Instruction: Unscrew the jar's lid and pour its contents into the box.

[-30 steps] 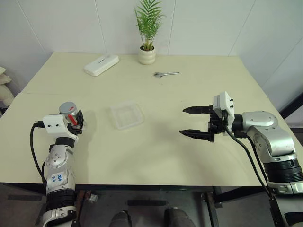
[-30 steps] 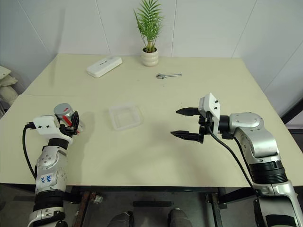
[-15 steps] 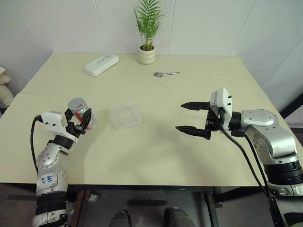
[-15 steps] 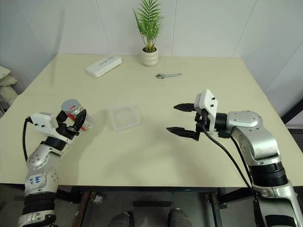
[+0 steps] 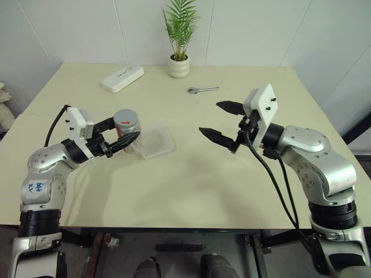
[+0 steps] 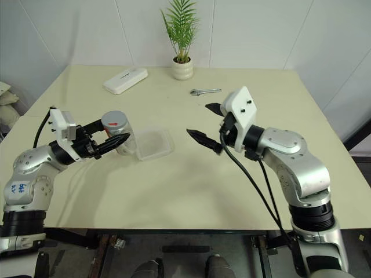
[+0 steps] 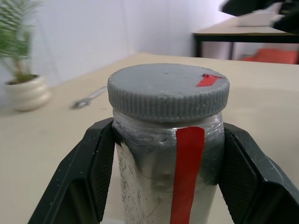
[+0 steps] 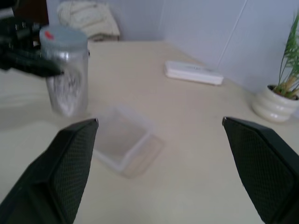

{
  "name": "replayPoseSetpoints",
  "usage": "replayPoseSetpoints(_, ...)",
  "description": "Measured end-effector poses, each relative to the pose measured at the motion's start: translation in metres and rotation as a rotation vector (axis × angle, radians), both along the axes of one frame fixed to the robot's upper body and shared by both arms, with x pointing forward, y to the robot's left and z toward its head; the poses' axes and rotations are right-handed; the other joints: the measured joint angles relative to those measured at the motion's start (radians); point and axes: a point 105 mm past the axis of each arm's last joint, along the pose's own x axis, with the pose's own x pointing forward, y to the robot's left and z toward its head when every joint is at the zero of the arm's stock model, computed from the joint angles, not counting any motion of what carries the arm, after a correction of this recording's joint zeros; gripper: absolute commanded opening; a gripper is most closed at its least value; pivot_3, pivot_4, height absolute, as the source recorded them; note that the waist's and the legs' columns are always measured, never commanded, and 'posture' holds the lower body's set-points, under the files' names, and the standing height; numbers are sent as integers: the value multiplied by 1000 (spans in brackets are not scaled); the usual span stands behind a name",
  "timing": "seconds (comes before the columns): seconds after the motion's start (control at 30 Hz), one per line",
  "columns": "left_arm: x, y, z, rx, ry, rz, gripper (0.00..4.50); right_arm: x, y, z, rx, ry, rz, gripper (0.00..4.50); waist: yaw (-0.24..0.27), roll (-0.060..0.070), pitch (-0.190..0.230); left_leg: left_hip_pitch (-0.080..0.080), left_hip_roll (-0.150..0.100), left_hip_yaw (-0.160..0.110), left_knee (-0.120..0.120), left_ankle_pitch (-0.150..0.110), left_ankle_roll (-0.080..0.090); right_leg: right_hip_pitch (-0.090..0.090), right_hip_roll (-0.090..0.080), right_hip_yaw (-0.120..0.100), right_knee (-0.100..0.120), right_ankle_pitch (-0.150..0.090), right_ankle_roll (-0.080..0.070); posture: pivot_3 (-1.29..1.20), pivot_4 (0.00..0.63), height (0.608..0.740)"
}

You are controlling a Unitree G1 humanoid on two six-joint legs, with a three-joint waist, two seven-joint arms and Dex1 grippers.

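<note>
Now: left gripper (image 5: 119,139) clamped on the jar (image 5: 128,131) below its lid (image 7: 168,91), upright just off the box's (image 5: 156,141) nine-o'clock edge | right gripper (image 5: 222,121) fingers wide apart, holding nothing, at the jar's three o'clock, box between | done: jar picked up; left: unscrew, pour

The pale table (image 5: 191,174) carries the box (image 5: 155,141), a white case (image 5: 123,78), a potted plant (image 5: 179,65) and a wrench (image 5: 202,89).
</note>
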Motion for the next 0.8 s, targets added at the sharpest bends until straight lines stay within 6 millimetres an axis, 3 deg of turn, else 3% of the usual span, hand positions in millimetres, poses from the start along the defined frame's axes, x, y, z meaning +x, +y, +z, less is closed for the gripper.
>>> replayPoseSetpoints(0.2,11,-28,10,-7,16,-171,2733,-1,35,15,100,28,-52,4500,-1,0,0,-1,1,0,0,0,0,-1,1,0,0,0,0,0,150,740)
replayPoseSetpoints(0.33,16,-42,6,-14,56,-255,2733,4,44,12,125,54,-121,4500,0,0,0,-3,1,0,0,0,0,-2,2,0,0,0,0,0,150,740)
replayPoseSetpoints(0.5,20,-56,4,-24,50,-325,2733,-5,63,11,120,45,-87,4500,-2,0,0,-8,2,0,1,0,0,-8,3,0,2,0,0,0,150,740)
replayPoseSetpoints(0.57,21,-59,5,-21,39,-340,2733,-6,66,11,112,39,-84,4500,-2,0,0,-16,2,-1,4,0,0,-16,3,0,5,0,0,0,150,740)
replayPoseSetpoints(0.8,23,-66,4,-20,10,-357,2733,-7,72,12,131,42,-86,4500,-1,0,0,-16,2,-1,5,0,0,-15,3,0,6,0,0,0,150,740)
